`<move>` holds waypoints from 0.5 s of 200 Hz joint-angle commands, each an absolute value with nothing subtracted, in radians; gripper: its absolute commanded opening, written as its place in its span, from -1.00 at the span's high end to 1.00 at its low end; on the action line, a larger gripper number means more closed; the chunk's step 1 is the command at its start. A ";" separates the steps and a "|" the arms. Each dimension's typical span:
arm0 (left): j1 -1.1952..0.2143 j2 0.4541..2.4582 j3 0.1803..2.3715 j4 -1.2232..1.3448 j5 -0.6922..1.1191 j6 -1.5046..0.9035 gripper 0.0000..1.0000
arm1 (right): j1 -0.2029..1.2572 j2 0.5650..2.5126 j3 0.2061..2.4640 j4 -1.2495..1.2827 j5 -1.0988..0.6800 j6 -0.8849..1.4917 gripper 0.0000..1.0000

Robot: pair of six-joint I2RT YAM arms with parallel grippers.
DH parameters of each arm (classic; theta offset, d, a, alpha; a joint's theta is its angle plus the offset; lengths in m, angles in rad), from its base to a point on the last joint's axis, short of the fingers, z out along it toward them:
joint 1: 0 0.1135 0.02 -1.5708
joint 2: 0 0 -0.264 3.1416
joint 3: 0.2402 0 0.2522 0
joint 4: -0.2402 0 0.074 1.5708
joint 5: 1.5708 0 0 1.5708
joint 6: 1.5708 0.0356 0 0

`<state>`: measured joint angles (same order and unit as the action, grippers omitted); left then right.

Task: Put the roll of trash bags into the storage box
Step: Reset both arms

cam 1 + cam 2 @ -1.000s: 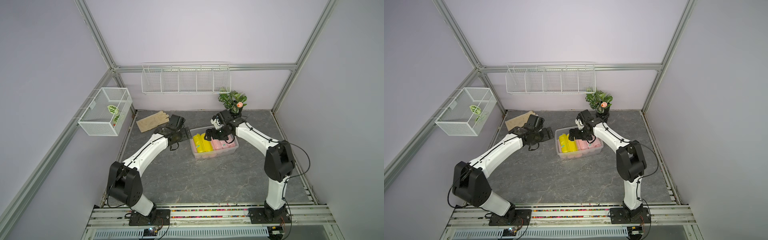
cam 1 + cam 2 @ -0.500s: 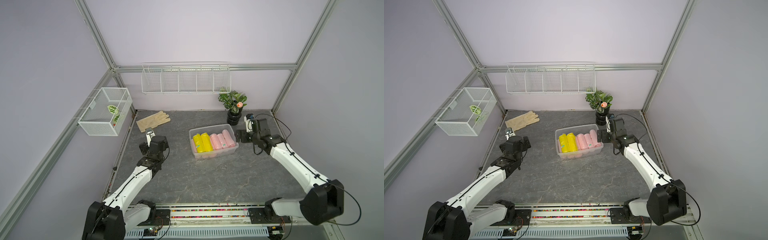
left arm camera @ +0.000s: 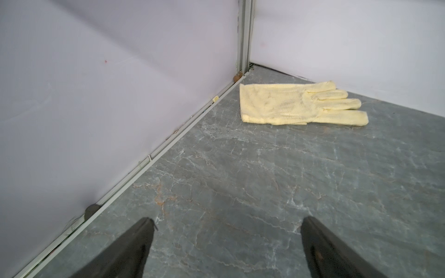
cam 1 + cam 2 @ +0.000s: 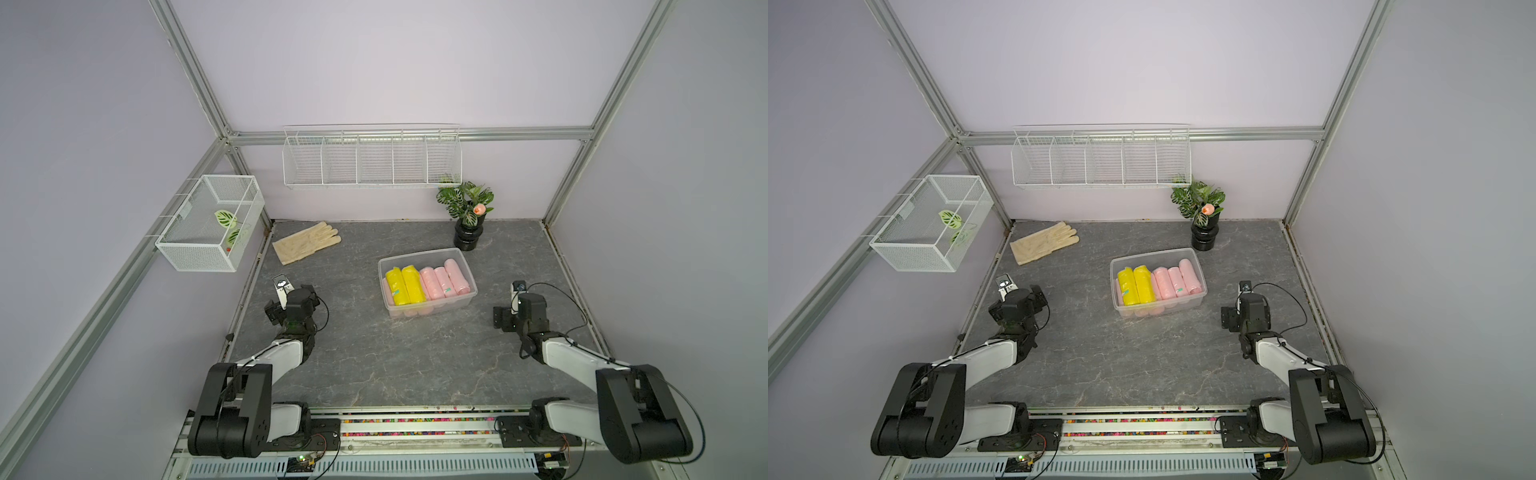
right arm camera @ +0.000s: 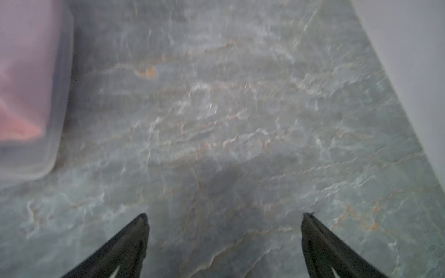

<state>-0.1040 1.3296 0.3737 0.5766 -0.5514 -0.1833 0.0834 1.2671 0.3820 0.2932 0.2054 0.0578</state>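
Because the rolls of trash bags [image 4: 428, 282] lie inside the storage box [image 4: 417, 254], I judge the task complete; my left gripper [image 3: 227, 221] at its 9 o'clock and right gripper [image 5: 224, 216] at 3 o'clock stand released, empty.

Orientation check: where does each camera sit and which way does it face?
Top views: high over the front rail, looking down on the table; left arm, right arm whole.
Left wrist: faces the glove in the far corner; open left gripper tips show.
Right wrist: blurred, faces table beside the storage box; open right gripper tips.
Shared: top views show glove, storage box.
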 commanded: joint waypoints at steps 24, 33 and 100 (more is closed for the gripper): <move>-0.051 1.490 0.424 0.801 -0.431 -0.123 -0.99 | 0.045 1.381 0.419 0.655 0.193 0.060 -0.99; -0.051 1.478 0.459 0.708 -0.400 -0.133 -0.99 | 0.040 1.430 0.412 0.724 0.180 0.065 -0.98; -0.034 1.534 0.342 0.987 -0.246 -0.065 -1.00 | 0.044 1.544 0.378 0.891 0.108 0.017 -0.98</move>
